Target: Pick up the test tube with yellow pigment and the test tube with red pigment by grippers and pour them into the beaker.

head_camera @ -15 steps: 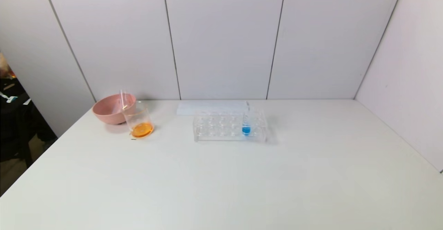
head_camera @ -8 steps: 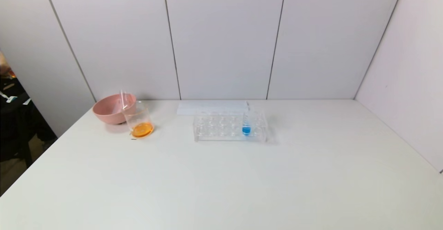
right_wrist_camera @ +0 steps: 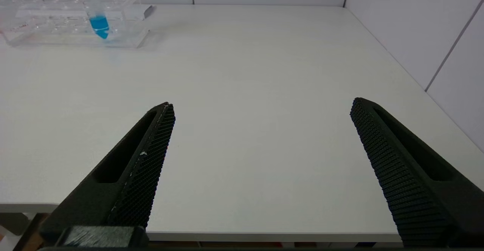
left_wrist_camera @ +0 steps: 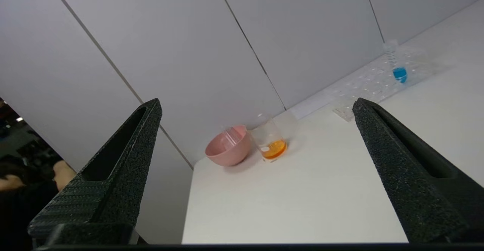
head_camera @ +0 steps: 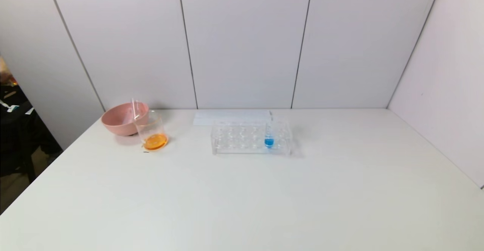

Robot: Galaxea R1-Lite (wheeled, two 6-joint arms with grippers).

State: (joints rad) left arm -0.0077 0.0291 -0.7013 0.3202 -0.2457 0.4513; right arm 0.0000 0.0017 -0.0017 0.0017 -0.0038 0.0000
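Note:
The beaker (head_camera: 153,134) stands at the far left of the table and holds orange liquid; it also shows in the left wrist view (left_wrist_camera: 270,141). No tube with yellow or red liquid is in view. Clear tubes (head_camera: 135,108) without visible colour lean in the pink bowl (head_camera: 118,121) beside the beaker. My left gripper (left_wrist_camera: 257,103) is open and empty, back by the table's near left edge, far from the beaker. My right gripper (right_wrist_camera: 262,103) is open and empty over the table's near right edge. Neither gripper shows in the head view.
A clear multi-hole rack (head_camera: 242,140) stands at the back middle with one blue-liquid tube (head_camera: 269,137) upright in it; the rack (right_wrist_camera: 56,20) also shows in the right wrist view. A flat white sheet (head_camera: 230,117) lies behind it. Walls close the back and right.

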